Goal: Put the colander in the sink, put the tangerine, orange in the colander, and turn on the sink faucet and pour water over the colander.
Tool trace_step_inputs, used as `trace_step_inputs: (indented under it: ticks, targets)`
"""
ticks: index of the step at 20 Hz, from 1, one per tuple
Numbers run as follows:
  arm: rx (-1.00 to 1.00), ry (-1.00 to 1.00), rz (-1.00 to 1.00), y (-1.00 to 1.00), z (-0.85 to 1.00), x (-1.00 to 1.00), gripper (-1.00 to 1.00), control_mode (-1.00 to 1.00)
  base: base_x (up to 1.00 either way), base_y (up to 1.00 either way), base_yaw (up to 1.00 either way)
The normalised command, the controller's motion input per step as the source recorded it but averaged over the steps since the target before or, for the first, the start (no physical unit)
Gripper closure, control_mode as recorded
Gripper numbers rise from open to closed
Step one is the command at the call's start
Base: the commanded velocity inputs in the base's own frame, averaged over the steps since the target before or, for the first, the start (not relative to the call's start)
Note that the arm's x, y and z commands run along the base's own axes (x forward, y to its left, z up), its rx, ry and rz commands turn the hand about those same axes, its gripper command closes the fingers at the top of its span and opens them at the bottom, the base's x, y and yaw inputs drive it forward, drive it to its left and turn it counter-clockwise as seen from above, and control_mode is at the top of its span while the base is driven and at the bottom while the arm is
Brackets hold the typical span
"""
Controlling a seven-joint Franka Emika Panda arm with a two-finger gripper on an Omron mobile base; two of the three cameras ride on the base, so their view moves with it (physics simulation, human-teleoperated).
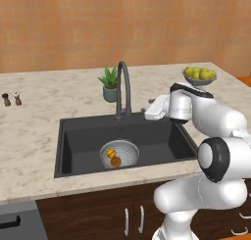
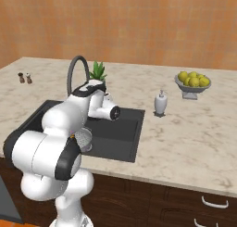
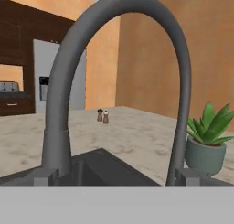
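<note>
Within the large dark grey rectangular sink [image 1: 78,136] sits the round grey pierced metal colander [image 1: 126,150], holding two small orange fruits [image 1: 113,157]. Behind it rises the tall dark gooseneck faucet [image 1: 123,87]; the two-finger gripper [image 1: 151,110] hangs just beside it, jaws' width impossible to tell.

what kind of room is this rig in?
A simulated home kitchen, by the look of it: a marble-look counter with a dark sink and gooseneck sink faucet set in it, a bowl of yellow-green fruit, and wood cabinets below.
</note>
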Motion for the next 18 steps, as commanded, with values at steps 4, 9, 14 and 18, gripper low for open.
trace_step_inputs:
  ticks: [4,9,14,18]
  targets:
    - [0.00,0.00,-0.02,-0.01,-0.03,0.38,-1.00,-1.00,0.00,0.00,0.00]
    - [0.00,0.00,0.00,-0.07,-0.12,0.42,-1.00,-1.00,0.00,0.00,0.00]
    - [0.00,-0.02,0.00,-0.12,-0.21,0.32,-1.00,-1.00,0.00,0.00,0.00]
    - [0.00,-0.02,0.00,0.00,-0.17,0.36,-1.00,-1.00,0.00,0.00,0.00]
